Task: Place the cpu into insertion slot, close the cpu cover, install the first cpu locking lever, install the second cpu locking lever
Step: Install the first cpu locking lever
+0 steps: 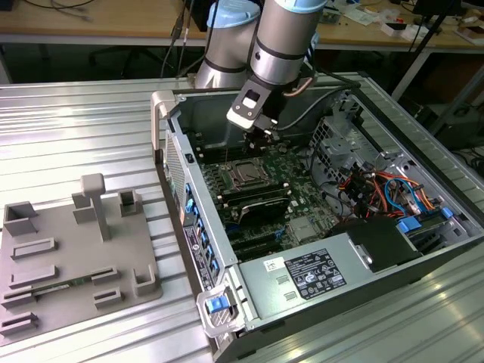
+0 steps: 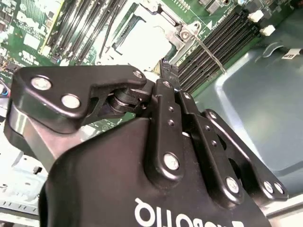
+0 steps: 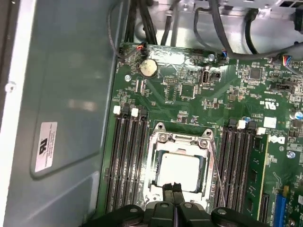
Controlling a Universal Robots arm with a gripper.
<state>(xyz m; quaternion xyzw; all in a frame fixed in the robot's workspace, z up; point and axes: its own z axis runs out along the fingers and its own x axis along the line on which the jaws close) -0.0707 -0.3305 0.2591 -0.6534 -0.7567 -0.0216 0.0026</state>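
**Operator:** Locate the cpu (image 3: 179, 171).

**Technician:** It is seated in the insertion slot (image 3: 151, 184). The cpu cover (image 3: 182, 145) appears to lie closed over it.

**Operator:** Lever status?

**Technician:** One locking lever (image 3: 217, 177) looks unlatched. Both lever installs are judged outstanding.

**Operator:** End effector?

**Technician:** In the exterior view, the gripper (image 1: 265, 134) sits at the slot's 12 o'clock. In the first wrist view its fingers (image 3: 166, 193) are pressed together, holding nothing.

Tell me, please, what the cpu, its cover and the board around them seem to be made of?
The cpu: dull silver-grey metal top, matte; it reflects light softly and evenly. The cpu cover: probably stamped steel, shiny; its edges show bright glints. The circuit board: likely green-coated laminate, slightly glossy, carrying fine traces and soldered parts.
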